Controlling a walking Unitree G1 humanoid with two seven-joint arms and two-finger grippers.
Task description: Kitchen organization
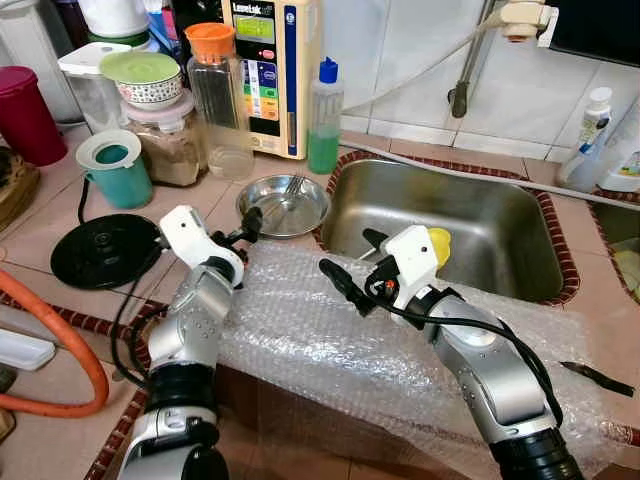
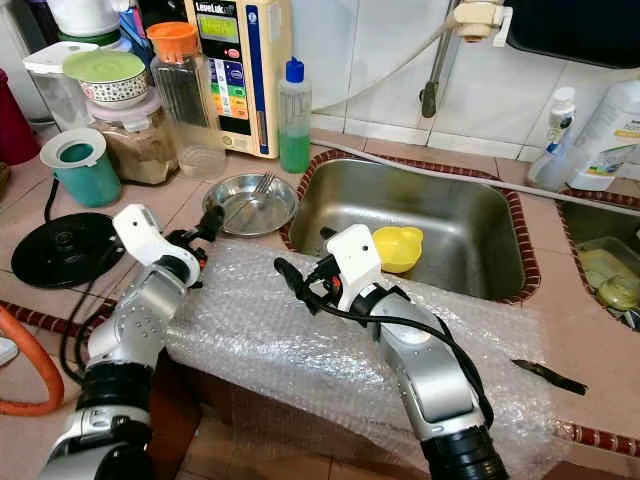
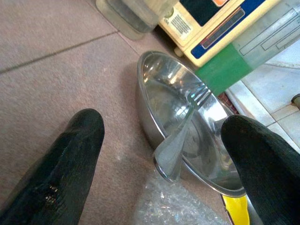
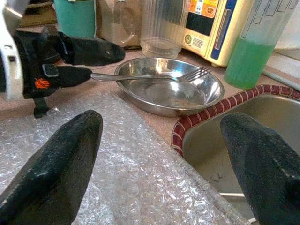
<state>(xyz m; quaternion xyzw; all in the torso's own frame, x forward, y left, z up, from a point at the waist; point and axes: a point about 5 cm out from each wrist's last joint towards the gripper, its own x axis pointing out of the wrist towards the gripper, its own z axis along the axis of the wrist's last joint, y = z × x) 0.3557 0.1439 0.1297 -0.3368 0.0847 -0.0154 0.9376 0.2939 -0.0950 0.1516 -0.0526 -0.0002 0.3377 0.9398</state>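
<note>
A sheet of clear bubble wrap (image 1: 330, 340) lies over the front edge of the pinkish tiled worktop (image 1: 60, 215), which is trimmed with a dark red patterned border. Both hands hover above it. The right hand (image 1: 345, 272) has its fingers spread wide and holds nothing, near the corner of the stainless steel sink (image 1: 470, 225). The left hand (image 1: 245, 228) is also open, its fingers apart on either side of the handle of a silver metal fork (image 4: 150, 76) without gripping it.

The fork rests in a shallow round steel dish (image 1: 283, 205), tines inside and handle over the rim toward the left hand. The dish stands just beside the sink's left corner. A yellow plastic bowl (image 2: 397, 247) sits inside the sink basin.

To the left lie a flat black round base (image 1: 103, 250) and a teal cup with a white lid (image 1: 116, 168). Behind the dish stand a clear plastic jug with an orange lid (image 1: 220, 100), a clear bottle of green liquid with a blue cap (image 1: 324, 115), and a cream wall-side appliance with a coloured label panel (image 1: 268, 70); its brand lettering reads "Leveluk". White tiles (image 1: 400, 60) cover the wall.
</note>
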